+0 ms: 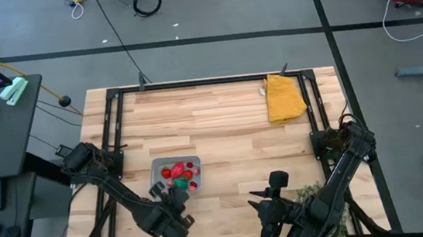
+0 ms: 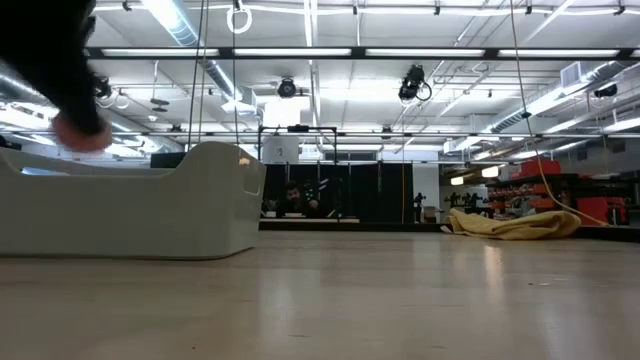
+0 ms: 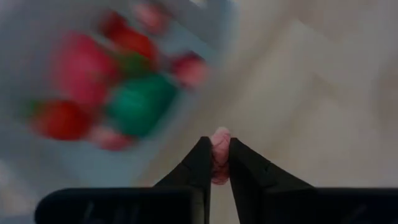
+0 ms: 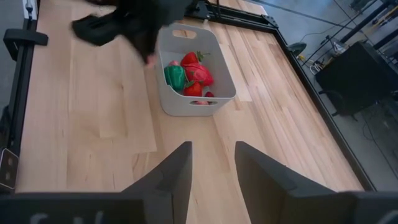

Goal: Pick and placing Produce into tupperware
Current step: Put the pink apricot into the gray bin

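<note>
Beside the tupperware (image 4: 194, 78), left gripper (image 3: 219, 158) pinches a pink piece (image 3: 219, 146); right gripper (image 4: 212, 163) spread

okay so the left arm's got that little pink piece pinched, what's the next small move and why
Probably carry it over the pale grey plastic container and release. The left gripper pinches a small pink toy piece just outside the container's rim, where red and green toy produce already lies. The right gripper waits open.
</note>
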